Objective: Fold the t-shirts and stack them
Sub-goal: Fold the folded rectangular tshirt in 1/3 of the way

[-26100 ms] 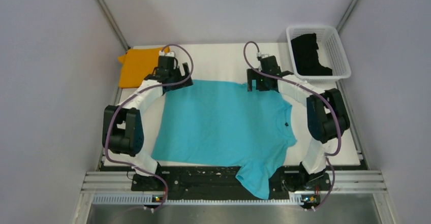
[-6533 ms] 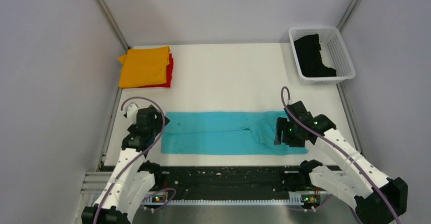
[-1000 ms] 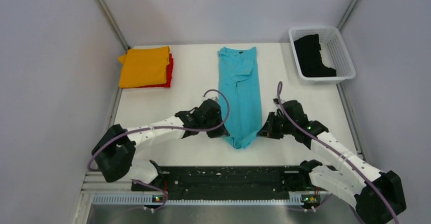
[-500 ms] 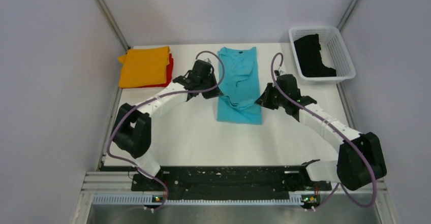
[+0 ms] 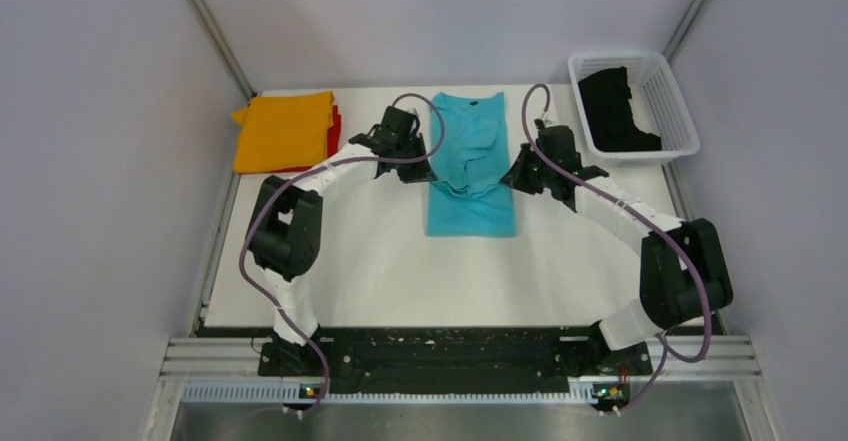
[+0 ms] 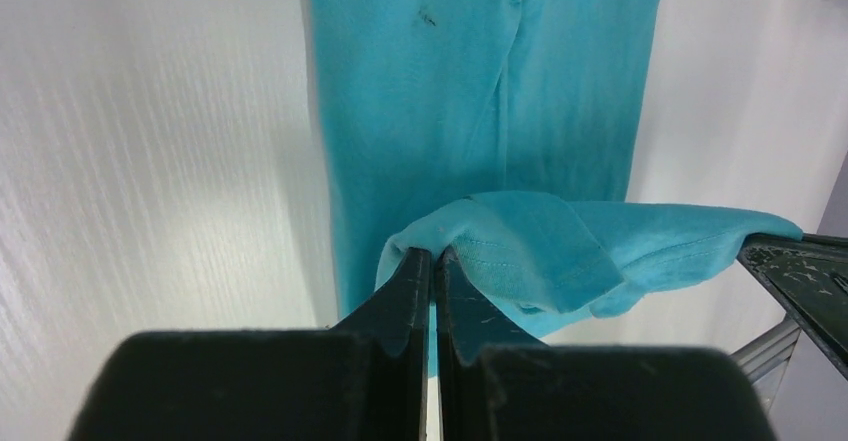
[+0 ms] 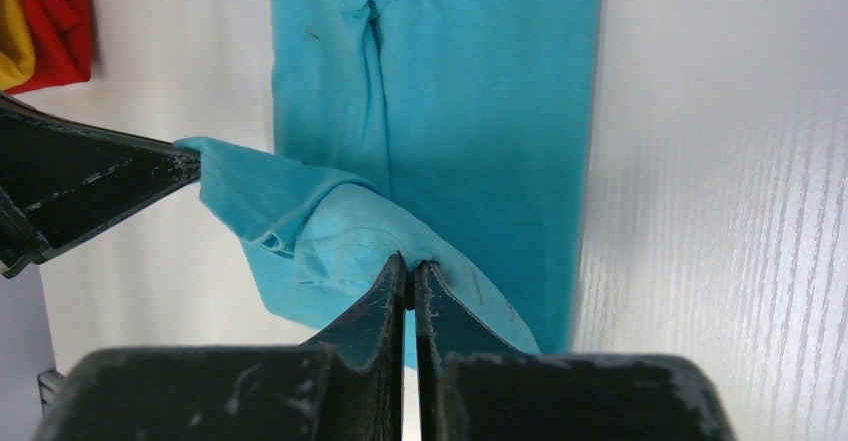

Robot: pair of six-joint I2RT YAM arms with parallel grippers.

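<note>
No text, label, brand, number or sign can be read on anything here.

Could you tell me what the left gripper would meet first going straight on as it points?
The left gripper, shut on an edge of the turquoise t-shirt, would likely meet its flat layer first; depth is unclear.

A white table (image 5: 360, 251) fills the middle of the top view; the wrist views show a faint grain on it. Plain pale walls (image 5: 100, 161) close it in at left, back and right, with metal posts (image 5: 212, 29) slanting in the upper corners. A black plate (image 5: 450, 346) and an aluminium rail (image 5: 200, 356) run along the lower edge. The light is even.
</note>
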